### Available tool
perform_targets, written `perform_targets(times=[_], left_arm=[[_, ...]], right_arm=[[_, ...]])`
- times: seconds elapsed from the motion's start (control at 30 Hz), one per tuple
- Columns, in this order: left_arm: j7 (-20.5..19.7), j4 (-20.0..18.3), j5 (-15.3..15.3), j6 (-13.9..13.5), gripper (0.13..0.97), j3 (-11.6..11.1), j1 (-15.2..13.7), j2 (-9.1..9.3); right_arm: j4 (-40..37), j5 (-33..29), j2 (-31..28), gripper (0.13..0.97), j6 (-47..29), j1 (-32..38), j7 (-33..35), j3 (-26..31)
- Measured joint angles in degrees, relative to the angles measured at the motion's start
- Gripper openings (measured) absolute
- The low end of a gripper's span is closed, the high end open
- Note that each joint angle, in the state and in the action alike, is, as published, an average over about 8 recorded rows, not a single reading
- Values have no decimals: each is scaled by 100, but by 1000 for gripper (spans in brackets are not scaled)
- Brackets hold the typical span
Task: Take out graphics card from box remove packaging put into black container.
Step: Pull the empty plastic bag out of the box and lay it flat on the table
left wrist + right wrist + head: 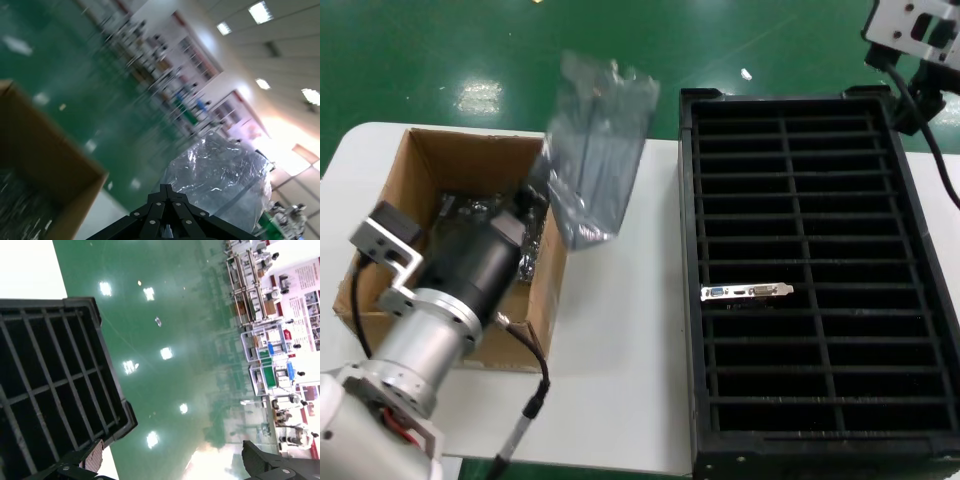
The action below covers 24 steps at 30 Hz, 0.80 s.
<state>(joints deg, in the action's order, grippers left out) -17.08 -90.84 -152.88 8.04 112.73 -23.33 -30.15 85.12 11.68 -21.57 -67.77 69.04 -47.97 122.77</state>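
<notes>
While the box (pixel 430 180) is sitting at the left of the white table (pixel 610 330) with dark bagged bundles (pixel 470 212) inside, the left gripper (pixel 165 210) is hanging over its right wall, pinching the packaging (pixel 592 145) and holding it up in the air. Right of it, the graphics card (pixel 747 292) is lying in a middle slot of the black container (pixel 920 300). Beyond the container's far right corner, the right gripper (pixel 170 467) is hovering with its fingers spread wide.
</notes>
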Motion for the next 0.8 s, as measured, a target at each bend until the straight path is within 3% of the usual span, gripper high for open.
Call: perform_targets(times=[0.17,0.37,0.57,0.8], left_arm=[[-180,267,-271,329,139,515,-178,-67],[-360,548,-410,485,139,921,-304,-72],[-492,745,-411,450,139,1055,-315,35],[-569,784,-338,389,151,1035,-271,123]], right_arm=[[6,-246,167,955,-96,-150,153,-200],[-105,-435,340,966,-106,-299,309,-408],[-195,-566,476,966,-104,-412,436,-603],[-211,-698,627,966,-129,-516,562,-778]])
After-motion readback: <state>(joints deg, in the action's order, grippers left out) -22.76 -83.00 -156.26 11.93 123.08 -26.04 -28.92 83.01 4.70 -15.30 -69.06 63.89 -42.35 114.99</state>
